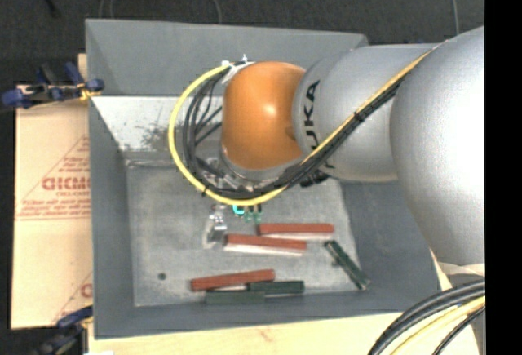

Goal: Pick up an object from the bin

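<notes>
In the grey bin (155, 215) of red sticks (232, 281) and green sticks (276, 289), my claw (216, 231), open or closed I cannot tell, sits at a pale red stick's (269, 244) left end.

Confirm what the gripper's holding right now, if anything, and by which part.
Cannot be told. The gripper sits at the left end of the pale pink bar; a grip on that end isn't visible.

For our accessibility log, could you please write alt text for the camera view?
The gripper is low in the bin, at the left end of a pale bar. A red-brown bar lies beside it; another red-brown bar and three dark green sticks lie nearby.
</notes>
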